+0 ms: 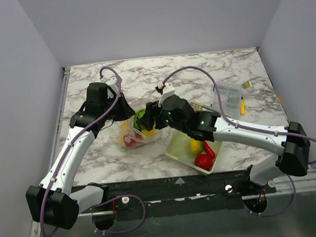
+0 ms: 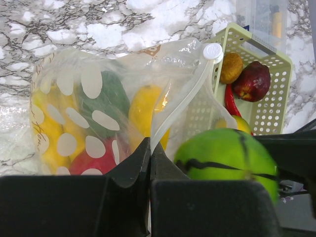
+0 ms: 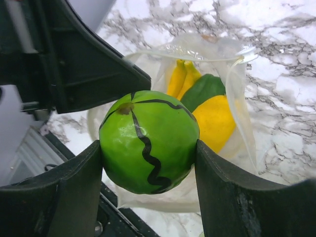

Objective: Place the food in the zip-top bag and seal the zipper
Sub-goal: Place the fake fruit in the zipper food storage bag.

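Observation:
The clear zip-top bag (image 2: 98,103) with white spots lies on the marble and holds yellow, green and red food. It also shows from above (image 1: 133,136) and in the right wrist view (image 3: 232,84). My left gripper (image 2: 149,148) is shut on the bag's zipper strip (image 2: 180,98) and holds the mouth up. My right gripper (image 3: 148,158) is shut on a green melon (image 3: 148,140) with black wavy stripes, just above the open mouth; the melon also shows in the left wrist view (image 2: 224,160) and from above (image 1: 143,120). More food (image 1: 202,153) lies in the basket.
A pale yellow-green lattice basket (image 1: 177,144) sits right of the bag with a red pepper, a red fruit and a yellow piece. A rigid clear plastic box (image 1: 228,96) stands behind it. A small yellow item (image 1: 242,107) lies beside the box.

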You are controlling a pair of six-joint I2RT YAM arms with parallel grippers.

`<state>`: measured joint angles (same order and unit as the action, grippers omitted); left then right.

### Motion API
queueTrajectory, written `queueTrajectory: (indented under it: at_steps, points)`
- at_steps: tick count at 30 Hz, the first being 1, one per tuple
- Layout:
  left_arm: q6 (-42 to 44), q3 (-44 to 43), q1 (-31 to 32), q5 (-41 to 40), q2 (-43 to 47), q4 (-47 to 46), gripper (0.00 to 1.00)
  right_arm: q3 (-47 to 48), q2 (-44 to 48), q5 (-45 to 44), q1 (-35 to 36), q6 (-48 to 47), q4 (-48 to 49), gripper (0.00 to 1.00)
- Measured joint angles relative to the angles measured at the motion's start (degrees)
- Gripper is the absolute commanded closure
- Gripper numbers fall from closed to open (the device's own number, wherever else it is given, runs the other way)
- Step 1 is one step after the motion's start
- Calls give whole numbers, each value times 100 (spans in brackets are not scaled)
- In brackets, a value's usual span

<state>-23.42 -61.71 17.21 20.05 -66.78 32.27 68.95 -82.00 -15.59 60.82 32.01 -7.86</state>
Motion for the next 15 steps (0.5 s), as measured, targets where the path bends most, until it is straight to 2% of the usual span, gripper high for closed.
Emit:
queueTrajectory:
  at_steps: [3,5,8,15]
  points:
    - [0,0,0,9,0,0,100,74,-382,72,0,-74,-17,17]
    - [0,0,0,13,0,0,100,186,-597,125,0,-109,-63,10]
    - [0,0,0,15,0,0,100,280,-743,181,0,-146,-85,6]
    - [0,0,0,15,0,2,100,323,-745,203,0,-166,-87,6]
